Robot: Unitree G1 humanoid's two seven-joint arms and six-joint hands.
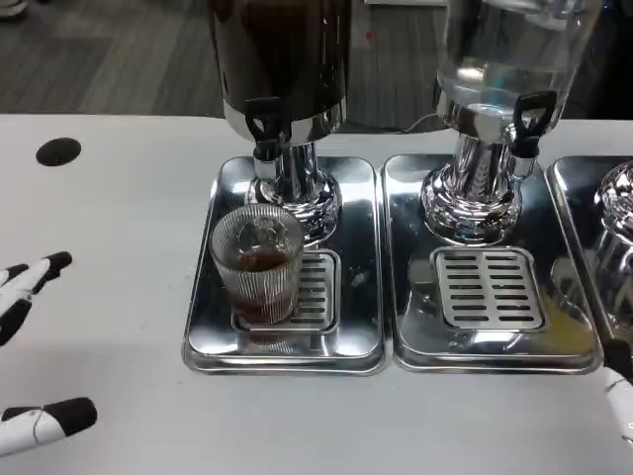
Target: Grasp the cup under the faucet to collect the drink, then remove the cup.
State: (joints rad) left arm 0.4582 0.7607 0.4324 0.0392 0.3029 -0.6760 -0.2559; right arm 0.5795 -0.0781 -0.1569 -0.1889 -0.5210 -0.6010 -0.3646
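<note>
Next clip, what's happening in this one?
A ribbed glass cup with some dark drink in it stands on the drip tray under the faucet of the dark dispenser. Nothing holds it. The left hand is at the picture's left edge, fingers apart, clear of the tray. A bit of the right hand shows at the right edge.

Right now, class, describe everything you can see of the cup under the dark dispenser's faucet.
The cup is a clear, vertically ribbed tumbler, glass or plastic by its look. It stands upright on the slotted drain grate of the left steel tray, below and slightly in front of the black faucet. Brown drink fills it about a third of the way up. No hand touches it.
</note>
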